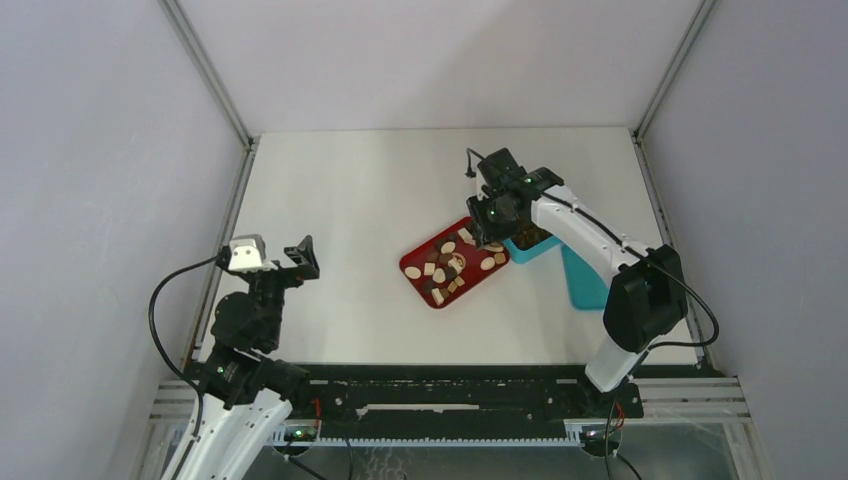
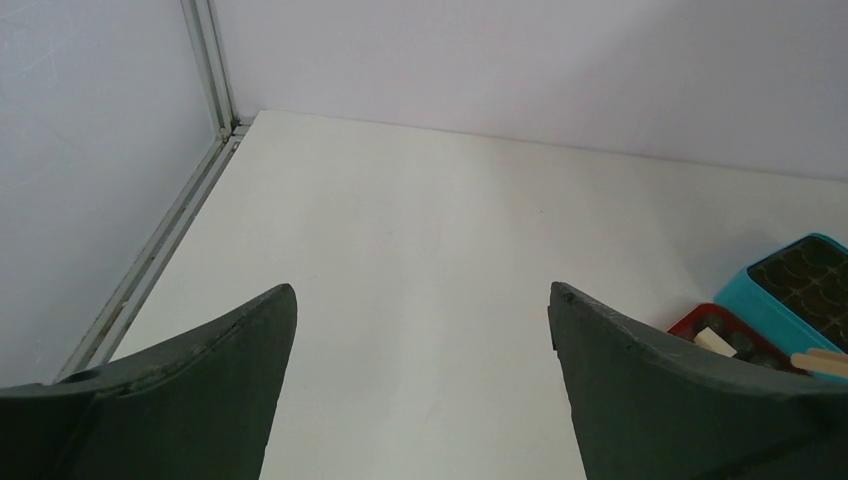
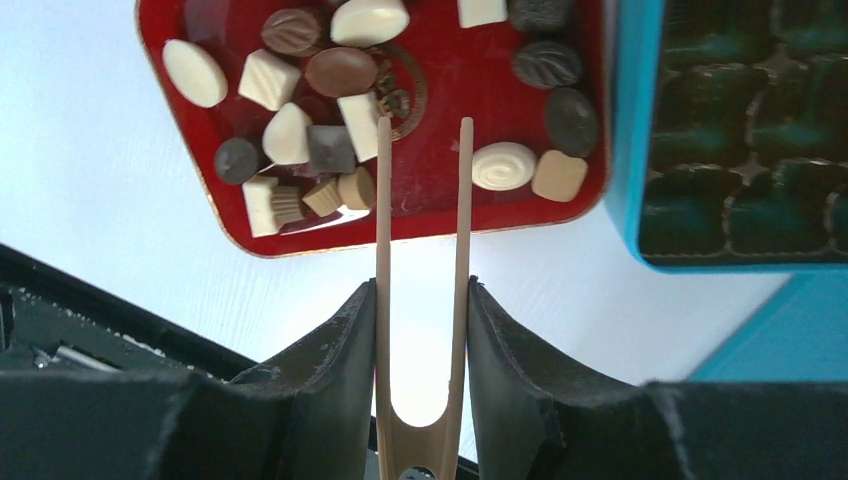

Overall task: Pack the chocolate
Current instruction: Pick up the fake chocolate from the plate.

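Note:
Several chocolate pieces [image 3: 342,71], dark brown, tan and cream-white, lie in the red tray [image 3: 440,215], which also shows in the top view [image 1: 412,264]. My right gripper [image 3: 421,290] is shut on the tan wooden tongs [image 3: 462,200]. The tong tips hang apart over the tray's bare middle and hold nothing. The teal box [image 3: 620,150] with its dark grid insert [image 3: 745,110] stands right of the tray, its cells empty in this view. My left gripper [image 2: 420,295] is open and empty, far left of the tray.
The teal box lid [image 1: 583,280] lies beside the box at the right. The black rail [image 1: 470,385] runs along the near table edge. Grey walls enclose the white table [image 1: 350,200] on three sides.

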Controlling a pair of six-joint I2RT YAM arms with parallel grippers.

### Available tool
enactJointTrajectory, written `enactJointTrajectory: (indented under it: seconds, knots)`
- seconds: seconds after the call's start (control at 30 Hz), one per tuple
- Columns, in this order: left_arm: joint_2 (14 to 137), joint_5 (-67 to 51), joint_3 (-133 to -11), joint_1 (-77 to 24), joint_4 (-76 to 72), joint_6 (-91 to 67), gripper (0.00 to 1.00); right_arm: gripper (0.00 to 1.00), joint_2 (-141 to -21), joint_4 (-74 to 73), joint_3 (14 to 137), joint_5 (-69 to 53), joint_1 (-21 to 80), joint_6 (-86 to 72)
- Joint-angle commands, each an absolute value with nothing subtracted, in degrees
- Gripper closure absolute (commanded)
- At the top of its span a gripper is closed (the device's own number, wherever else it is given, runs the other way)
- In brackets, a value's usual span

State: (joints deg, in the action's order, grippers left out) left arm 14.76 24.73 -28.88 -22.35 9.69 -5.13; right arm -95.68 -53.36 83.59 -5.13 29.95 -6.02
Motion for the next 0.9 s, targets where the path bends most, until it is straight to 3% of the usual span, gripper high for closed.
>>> enactJointTrajectory:
  seconds: [0.0, 0.7, 0.87]
  knots:
    - [15.3, 23.5, -30.4, -21.9, 9.0, -5.5, 0.00, 0.58, -97.5, -51.4, 83.8, -8.3, 31.8, -5.1]
    - [16.1, 22.5, -30.6, -21.8, 9.2, -5.6, 0.00, 0.60, -108.4, -50.3, 87.2, -10.5, 35.5, -5.0]
    - [16.2, 22.3, -30.6, -21.7, 9.3, -5.6, 0.00, 0.65, -109.4, -51.3, 87.2, -9.3, 35.6, -4.7]
